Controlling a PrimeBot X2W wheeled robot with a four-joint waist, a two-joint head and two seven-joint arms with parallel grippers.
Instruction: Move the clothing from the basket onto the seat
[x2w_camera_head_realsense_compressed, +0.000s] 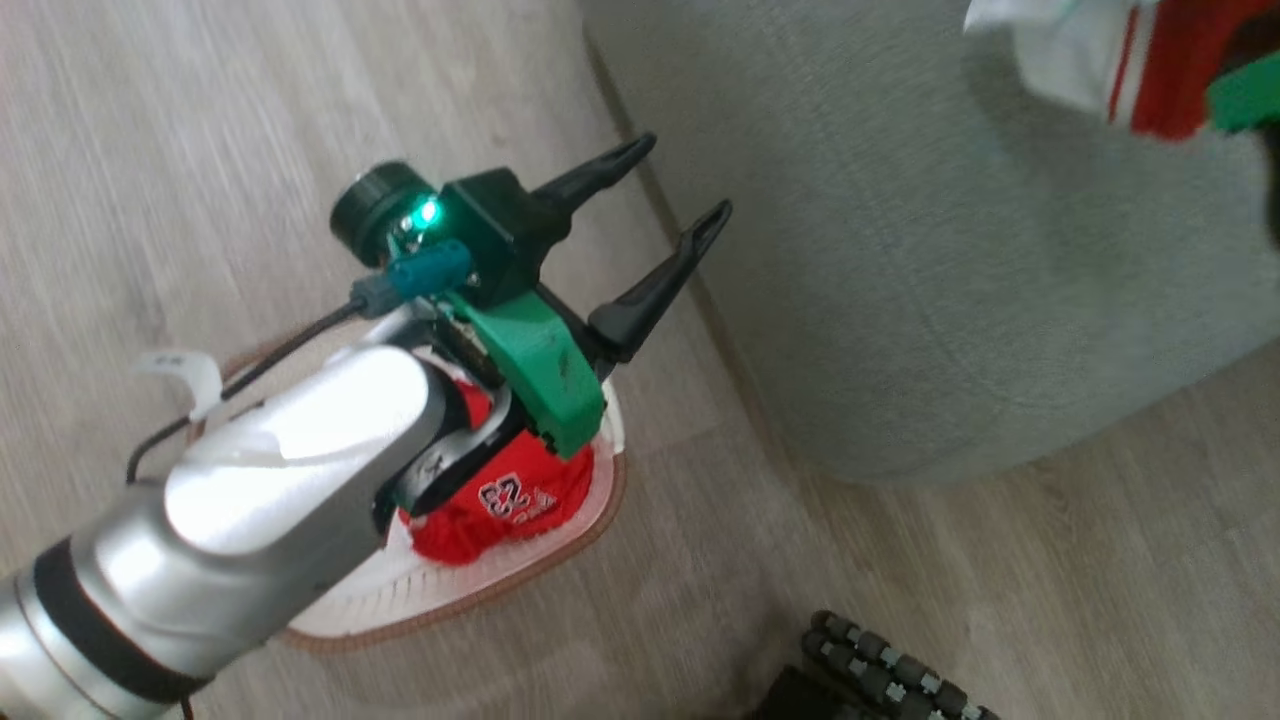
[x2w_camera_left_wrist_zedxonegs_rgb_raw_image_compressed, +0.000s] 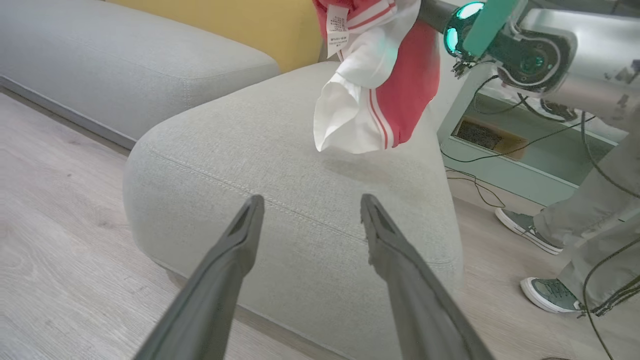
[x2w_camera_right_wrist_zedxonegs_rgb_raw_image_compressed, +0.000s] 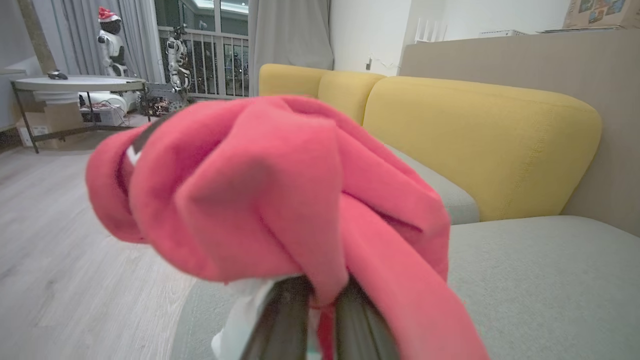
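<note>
The seat (x2w_camera_head_realsense_compressed: 950, 250) fills the upper right, the basket (x2w_camera_head_realsense_compressed: 400, 595) the lower left with a red garment (x2w_camera_head_realsense_compressed: 500, 505) inside. A second garment (x2w_camera_left_wrist_zedxonegs_rgb_raw_image_compressed: 395, 85) hangs at top right, seemingly clear of the seat, clamped in the right gripper (x2w_camera_right_wrist_zedxonegs_rgb_raw_image_compressed: 320, 322). The left gripper (x2w_camera_head_realsense_compressed: 683, 175) has its fingers spread and empty.

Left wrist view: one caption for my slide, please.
Open left gripper faces the seat; red garment hangs above it.
</note>
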